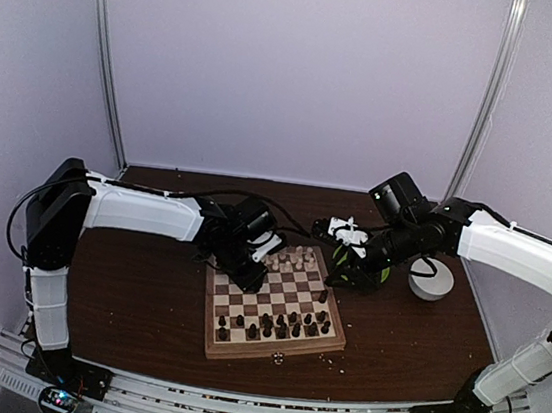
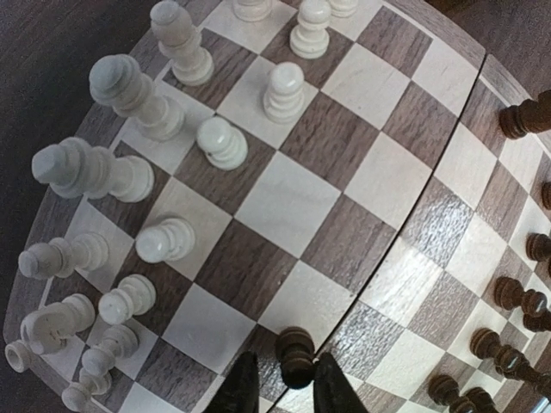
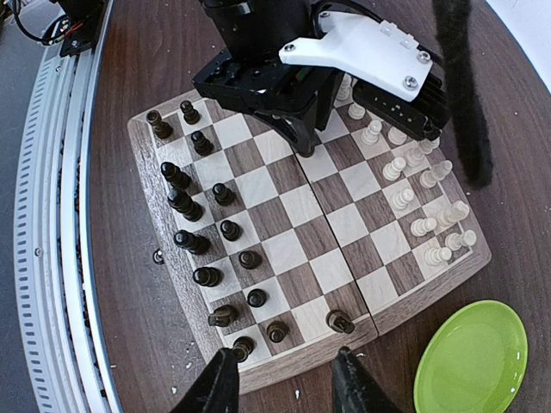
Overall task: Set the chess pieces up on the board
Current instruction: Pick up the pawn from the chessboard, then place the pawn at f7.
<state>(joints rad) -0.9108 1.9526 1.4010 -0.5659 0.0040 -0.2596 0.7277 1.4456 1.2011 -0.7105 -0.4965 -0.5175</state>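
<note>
Centrally on the dark wooden surface (image 1: 143,301) the board (image 1: 286,290) is set flat, flanked on its right by a green plate (image 3: 473,361), with a white bowl (image 1: 432,280) beyond. Dark pieces (image 3: 185,202) are ranged along the near rows and pale pieces (image 2: 222,142) along the far rows. One dark pawn (image 2: 295,353) is seen by the middle fold, bracketed by the left fingers (image 2: 244,391); whether it is clamped cannot be told. The right fingers (image 3: 215,391) are held apart over the board's right edge, nothing between them.
</note>
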